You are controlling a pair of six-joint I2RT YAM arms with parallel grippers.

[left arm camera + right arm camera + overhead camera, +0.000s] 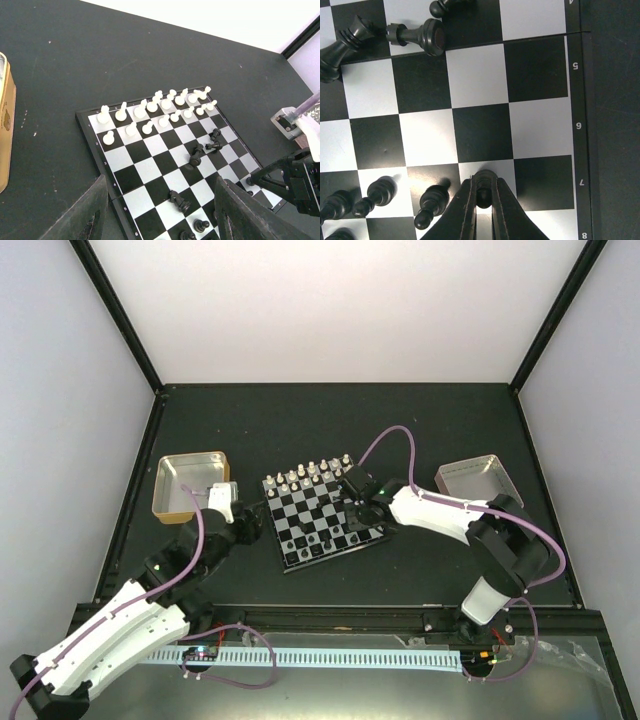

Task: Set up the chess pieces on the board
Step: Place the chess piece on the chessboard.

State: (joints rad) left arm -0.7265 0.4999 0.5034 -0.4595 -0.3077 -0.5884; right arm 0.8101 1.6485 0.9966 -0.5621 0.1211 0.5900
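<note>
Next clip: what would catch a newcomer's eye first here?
The white pieces stand in two neat rows along the far edge of the board, while black pieces lie scattered mid-board, some toppled. The right gripper is shut on a small black piece near the numbered rim.

The black table [330, 420] carries a small chessboard [312, 508] lying flat near its middle, turned slightly askew to the table's edges. A shallow gold-sided metal tray [180, 485] lies to the left of the chessboard and a second metal tray [475, 480] to its right, both apart from it.
</note>
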